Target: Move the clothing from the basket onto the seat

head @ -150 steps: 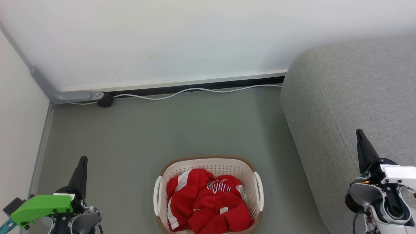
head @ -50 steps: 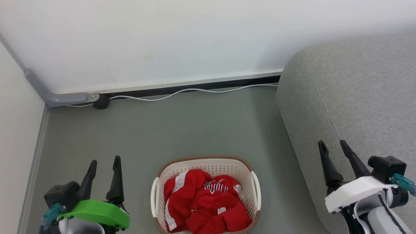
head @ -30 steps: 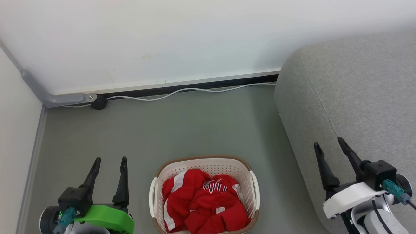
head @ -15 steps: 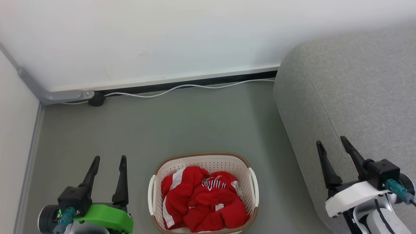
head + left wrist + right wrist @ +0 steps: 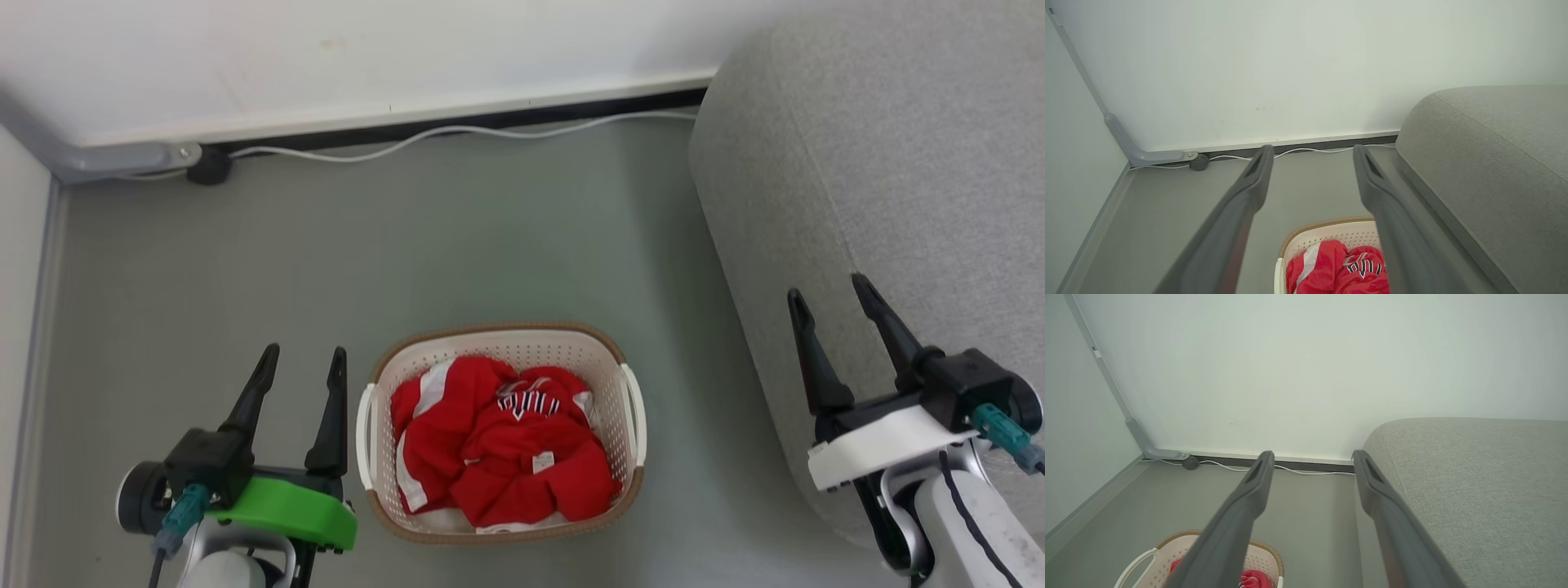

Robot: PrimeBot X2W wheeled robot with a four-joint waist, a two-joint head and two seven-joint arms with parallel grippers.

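Nothing is moved yet as I judge it: the red sports garments (image 5: 498, 445) lie heaped in the laundry basket (image 5: 490, 331) on the floor, near the grey sofa (image 5: 898, 163). My left tool (image 5: 304, 349) and right tool (image 5: 824, 286) hang released and empty either side; every piece remains to lift.

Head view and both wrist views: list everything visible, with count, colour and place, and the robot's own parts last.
clothing: one pile, garment count unclear, red with white stripes and black-and-white trim, inside the basket
basket: one, cream-white with brown rim, on the floor between the grippers
seat: one, light grey, right of the basket
cable: one, white, along the foot of the wall
conduit: one, grey, at the left wall corner
floor: grey-green
wall: white, at the back
left gripper: one, dark fingers, open and empty, left of the basket
right gripper: one, dark fingers, open and empty, in front of the seat
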